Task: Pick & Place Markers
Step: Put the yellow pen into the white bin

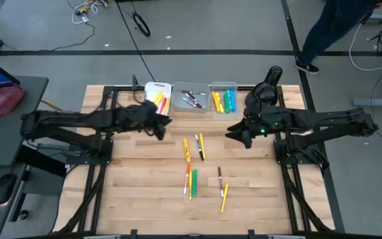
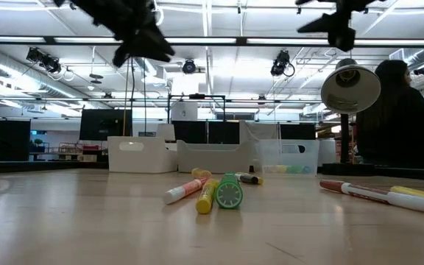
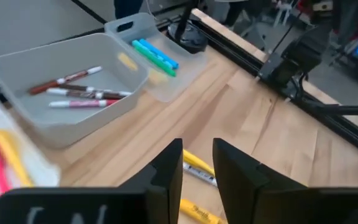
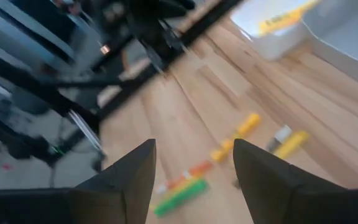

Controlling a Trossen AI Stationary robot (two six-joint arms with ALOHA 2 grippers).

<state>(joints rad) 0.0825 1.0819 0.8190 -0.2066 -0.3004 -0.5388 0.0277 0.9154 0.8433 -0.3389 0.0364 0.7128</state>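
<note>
Several loose markers lie flat on the wooden table: an orange-yellow one (image 1: pixel 186 149), a yellow and a dark one (image 1: pixel 199 146), an orange and a green pair (image 1: pixel 190 180), a brown one (image 1: pixel 219 176) and a yellow one (image 1: pixel 225 197). More markers lie in three bins at the far edge: left (image 1: pixel 158 98), middle (image 1: pixel 191 98), right (image 1: pixel 224 99). My left gripper (image 1: pixel 163 126) (image 3: pixel 197 149) hangs above the table near the left bin, its fingers a narrow gap apart with nothing between them. My right gripper (image 1: pixel 234 133) (image 4: pixel 194 152) hangs half open, holding nothing, right of the loose markers.
A black lamp (image 1: pixel 270 76) stands at the far right of the table beside the right bin. A person (image 1: pixel 340 26) is on the floor beyond the far right corner. Bare wood lies left and right of the loose markers.
</note>
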